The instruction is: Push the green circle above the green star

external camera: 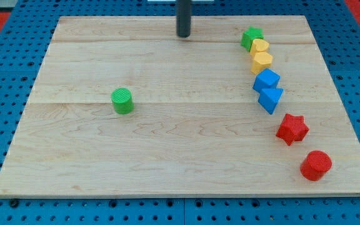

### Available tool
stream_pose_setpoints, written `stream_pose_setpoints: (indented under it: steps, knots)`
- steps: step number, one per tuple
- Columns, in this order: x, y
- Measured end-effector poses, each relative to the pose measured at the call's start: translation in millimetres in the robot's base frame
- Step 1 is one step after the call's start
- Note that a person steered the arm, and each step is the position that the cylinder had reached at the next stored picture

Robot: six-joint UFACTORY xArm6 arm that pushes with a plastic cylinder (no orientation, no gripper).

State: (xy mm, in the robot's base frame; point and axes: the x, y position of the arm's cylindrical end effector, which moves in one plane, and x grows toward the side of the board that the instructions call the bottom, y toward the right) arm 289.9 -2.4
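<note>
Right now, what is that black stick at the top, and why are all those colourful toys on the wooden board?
That black stick is the end of a robot arm. It has no hand; it just slides my tip along the wooden board to push blocks around, so nothing is held. There is only one picture, from a camera looking down at the board from the front.

My tip is near the view's top, touching no block. The green circle sits alone on the view's left, below and left of my tip. On the view's right, a curved line of blocks runs downward: the green star, two yellow blocks, a blue cube, a blue triangle-like block, a red star and a red circle.

The job is to push the green circle above the green star.
</note>
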Motion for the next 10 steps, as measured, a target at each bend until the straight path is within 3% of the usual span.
stream_pose_setpoints:
  steps: [1, 2, 3, 4, 5, 6, 7, 8, 10]
  knots:
    - [131.3, 29.8]
    - [219.2, -22.8]
    - [146.5, -64.5]
    - [104.1, -41.1]
    - [184.2, -26.9]
    - [193.2, -120.4]
    - [172.7, -187.1]
    - [164.1, -199.1]
    - [192.0, -112.2]
